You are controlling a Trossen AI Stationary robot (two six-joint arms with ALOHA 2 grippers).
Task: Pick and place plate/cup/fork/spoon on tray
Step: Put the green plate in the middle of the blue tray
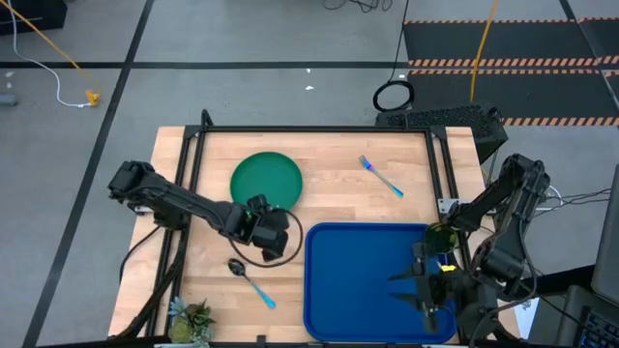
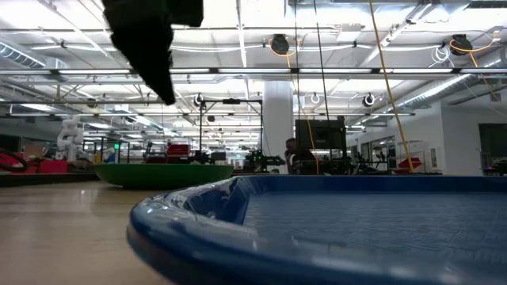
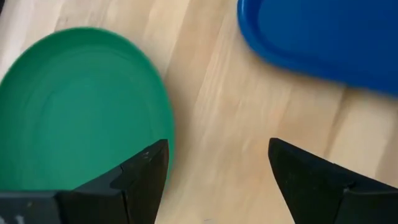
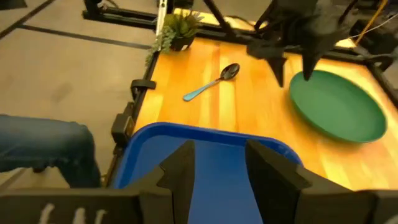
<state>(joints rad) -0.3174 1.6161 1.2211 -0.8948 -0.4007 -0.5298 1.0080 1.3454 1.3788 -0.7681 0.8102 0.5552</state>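
We are taking the blue tray (image 1: 360, 280) as our landmark; it is lying on the wooden worktop (image 1: 338, 198) at the near right.

The left tool (image 1: 263, 224) is hovering just off the tray's left edge, above the near rim of the green plate (image 1: 266, 180). In the left wrist view we are seeing its two dark fingers (image 3: 146, 177) spread wide apart and gripping nothing, with the plate (image 3: 81, 106) beneath one finger and bare wood beneath the other; a corner of the tray (image 3: 323, 37) is showing beyond.

The plate is sitting flat on the worktop, up and to the left of the tray, clear of its rim. The spoon (image 1: 251, 279) is lying to the left of the tray, bowl pointing away from it, and not touching it. The fork (image 1: 381, 176) is resting beyond the tray's far edge, apart from it. The olive cup (image 1: 441, 233) is standing at the tray's far right corner, partly hidden by the right arm.

The right tool (image 1: 424, 288) is hanging over the right part of the tray, its fingers (image 4: 180, 171) parted and empty.

A small potted plant (image 1: 191, 318) is standing at the worktop's near left corner, well to the left of the tray. In the right wrist view, a person's leg in jeans (image 4: 43, 149) is showing beside the worktop.
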